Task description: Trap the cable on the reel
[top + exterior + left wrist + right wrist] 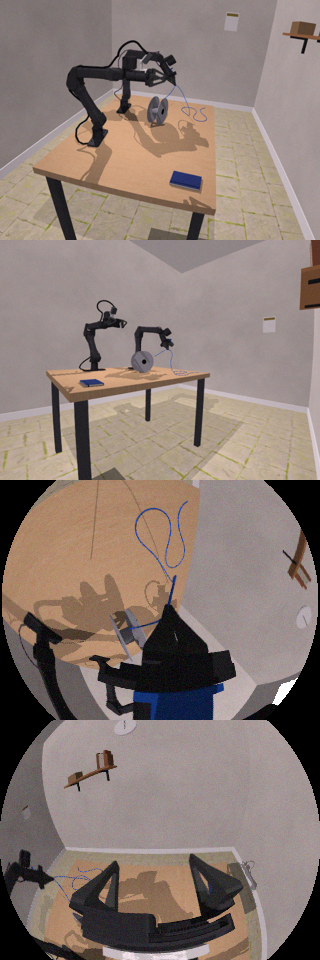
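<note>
A grey reel (157, 111) (142, 361) (128, 630) stands upright on its rims on the table (129, 170) (121, 388). A thin blue cable (184, 99) (171, 361) (163, 540) rises from the reel to my left gripper (174, 83) (168, 345) (167, 607). From there it drops back down to loose loops on the table. The left gripper is shut on the cable, high above and to one side of the reel. My right gripper (171, 77) (124, 323) (152, 861) is open and empty, high in the air and clear of the reel.
A blue book (185, 180) (91, 382) lies flat near the table's front corner. Both arm bases stand along the table's far side. In the top view the two grippers overlap, but the exterior view shows them well apart.
</note>
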